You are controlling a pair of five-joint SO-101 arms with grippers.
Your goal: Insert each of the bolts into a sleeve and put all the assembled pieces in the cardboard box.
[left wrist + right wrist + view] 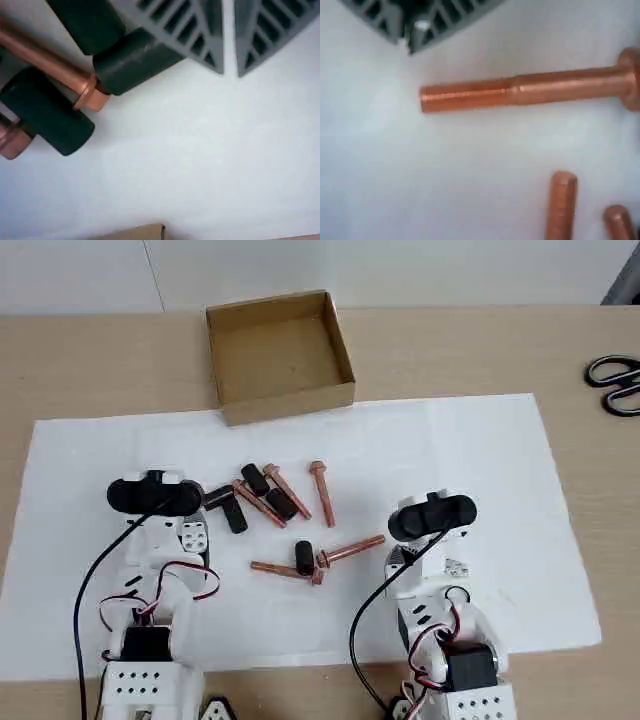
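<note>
Several copper bolts, such as one (320,492), lie scattered on the white paper (480,450) among black sleeves like this one (304,557). The open cardboard box (280,355) stands behind them with nothing inside. My left gripper (230,72) hovers shut over the paper, just beside a black sleeve (135,60) and a bolt (45,60). My right gripper (405,45) is shut too, close to the threaded end of a bolt (520,92). The left arm (155,495) is at the pile's left edge, the right arm (432,517) at its right.
Scissors (615,385) lie on the wooden table at the far right. The paper is bare to the right of the right arm. Two more bolt ends (562,205) lie close to the right gripper.
</note>
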